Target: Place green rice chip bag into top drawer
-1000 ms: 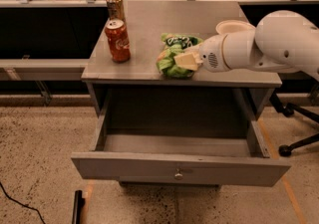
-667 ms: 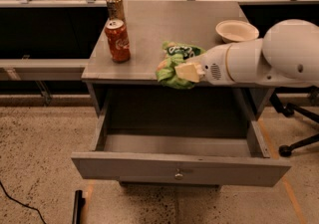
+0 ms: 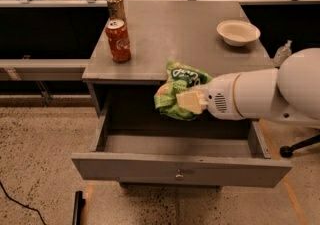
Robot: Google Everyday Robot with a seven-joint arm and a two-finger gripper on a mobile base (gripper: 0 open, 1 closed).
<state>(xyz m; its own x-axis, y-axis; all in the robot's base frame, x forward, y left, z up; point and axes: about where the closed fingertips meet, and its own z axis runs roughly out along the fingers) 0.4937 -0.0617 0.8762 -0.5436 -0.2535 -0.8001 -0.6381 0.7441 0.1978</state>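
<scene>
Main risk: claw is clenched on the green rice chip bag by one side only. The crinkly foil could slip out early & land on the drawer's front panel or the floor instead of inside. The bag hangs just in front of the desk edge behind the claw, so a snag there on the way down could twist it.

Top drawer is pulled open, directly below the claw.

Bag is light green & crumpled, w/ dark green-&-white logo on top and an orange-pink patch at left. It's held in the air above the drawer. Red soda can stands well back-left of the claw.
</scene>
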